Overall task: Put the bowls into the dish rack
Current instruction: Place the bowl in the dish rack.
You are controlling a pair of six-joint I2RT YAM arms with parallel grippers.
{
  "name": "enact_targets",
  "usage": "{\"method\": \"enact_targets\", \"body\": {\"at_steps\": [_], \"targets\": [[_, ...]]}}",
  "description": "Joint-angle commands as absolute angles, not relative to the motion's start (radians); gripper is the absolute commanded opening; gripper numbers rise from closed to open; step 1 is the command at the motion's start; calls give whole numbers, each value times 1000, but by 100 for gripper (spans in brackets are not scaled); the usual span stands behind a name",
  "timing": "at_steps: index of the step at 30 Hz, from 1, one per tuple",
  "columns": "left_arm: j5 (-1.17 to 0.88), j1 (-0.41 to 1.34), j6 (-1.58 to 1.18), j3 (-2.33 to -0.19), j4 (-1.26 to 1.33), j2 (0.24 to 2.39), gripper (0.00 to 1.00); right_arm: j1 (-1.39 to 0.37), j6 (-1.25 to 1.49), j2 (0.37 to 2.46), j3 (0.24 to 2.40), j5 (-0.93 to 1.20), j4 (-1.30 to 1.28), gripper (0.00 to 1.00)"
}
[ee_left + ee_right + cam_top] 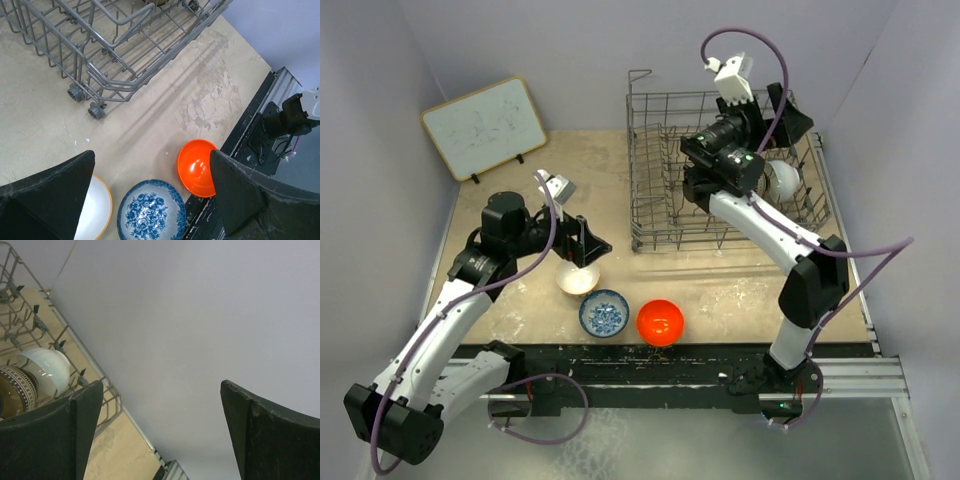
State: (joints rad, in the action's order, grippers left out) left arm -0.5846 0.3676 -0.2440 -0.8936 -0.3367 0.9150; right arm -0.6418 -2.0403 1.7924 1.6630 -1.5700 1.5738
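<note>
Three bowls sit on the table near its front edge: a cream bowl (pixel 577 280) (pixel 95 205) with an orange rim, a blue-and-white patterned bowl (pixel 604 313) (pixel 151 210) and a bright orange-red bowl (pixel 660 322) (pixel 196 167). My left gripper (pixel 585 243) (pixel 151 155) hangs open above them, empty. The grey wire dish rack (pixel 660 170) (pixel 100 50) (pixel 35 322) stands at the back right. A white bowl (pixel 782 180) (pixel 47 370) and a brown bowl with a dotted band (pixel 17 387) stand on edge in its right end. My right gripper (pixel 792 115) (pixel 161 385) is open and empty above that end, facing the wall.
A white board (pixel 485 127) leans at the back left. The rack rests on small wheels (pixel 96 111). A black rail (pixel 670 355) runs along the table's front edge just in front of the orange-red bowl. Grey walls close in the back and both sides.
</note>
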Motion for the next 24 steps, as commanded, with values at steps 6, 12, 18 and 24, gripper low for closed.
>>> {"method": "enact_targets", "body": {"at_steps": [6,12,18,24], "targets": [[-598,363,-239,-888,-288,933,99,-738,-2288,1697,1739,-1731,1904,100],[-632,363,-264,-900,-261,953,99,-967,-2300,1667,1923,-1731,1907,100],[-661,362,-256,-946,-262,991,99,-1236,-2318,1620,2113,-1710,1911,100],[-651,363,-257,-969,-276,1000,99,-1434,-1930,1557,2143,-1502,1467,100]]}}
